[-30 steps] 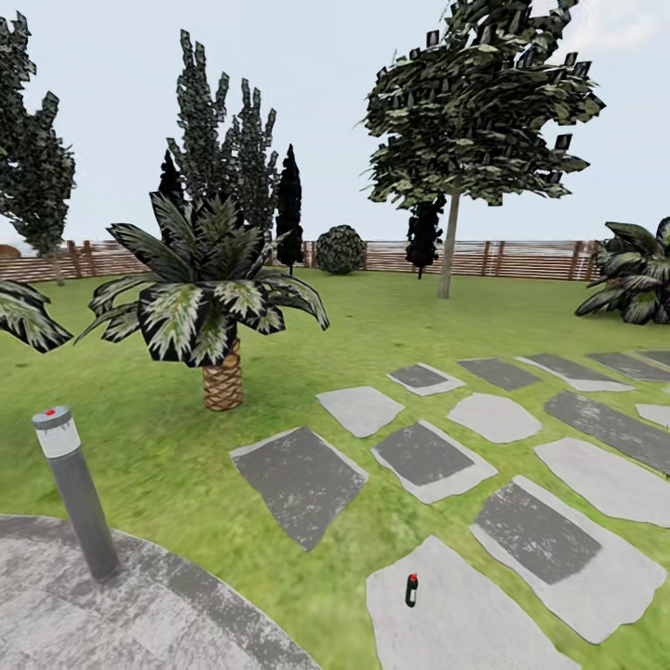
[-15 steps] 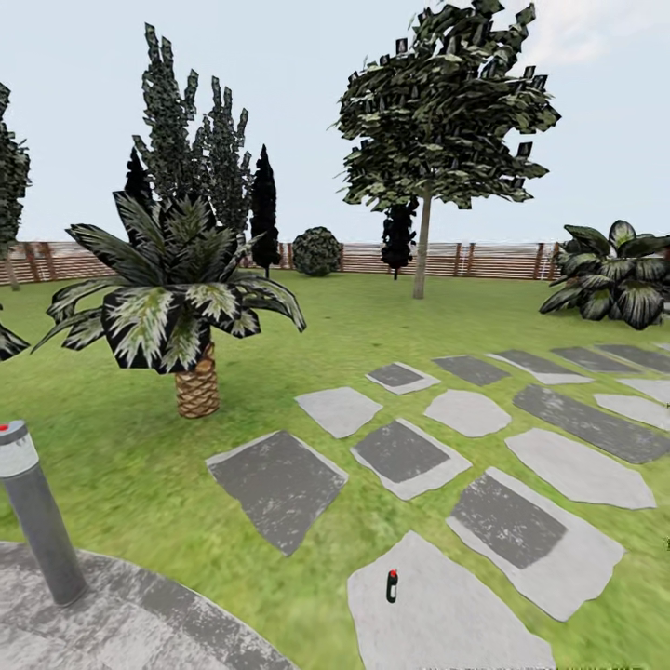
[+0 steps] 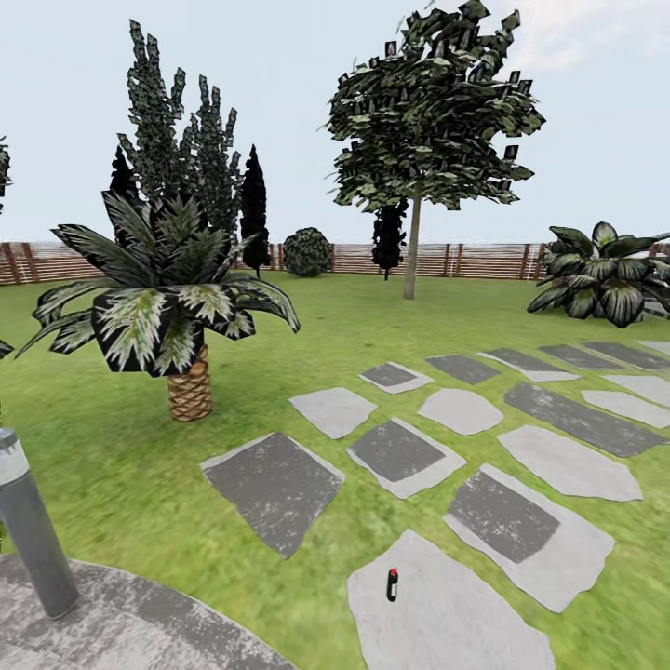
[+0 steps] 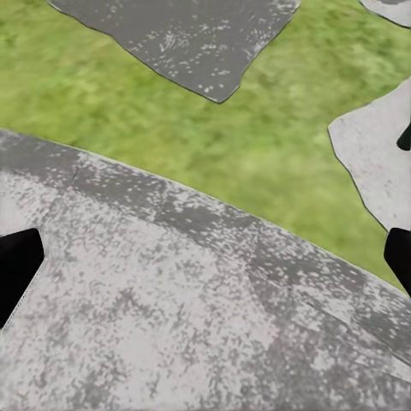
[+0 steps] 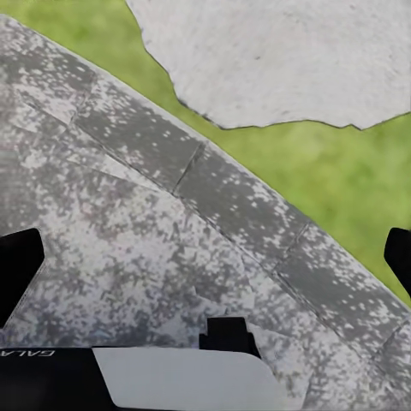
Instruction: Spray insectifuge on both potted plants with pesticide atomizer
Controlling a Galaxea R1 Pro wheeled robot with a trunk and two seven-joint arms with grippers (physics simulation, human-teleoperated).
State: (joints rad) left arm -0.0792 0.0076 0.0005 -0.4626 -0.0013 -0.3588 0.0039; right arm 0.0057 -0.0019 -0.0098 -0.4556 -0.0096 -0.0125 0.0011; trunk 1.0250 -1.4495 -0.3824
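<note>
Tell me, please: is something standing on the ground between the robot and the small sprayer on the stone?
Nothing visible does. The pesticide atomizer stands upright on a pale stepping stone, with only grass and curved paving before it. The grey bollard stands well aside.

text: partial mirrored "GALA" | on: dark robot part (image 5: 47,377) | other text: none
</note>
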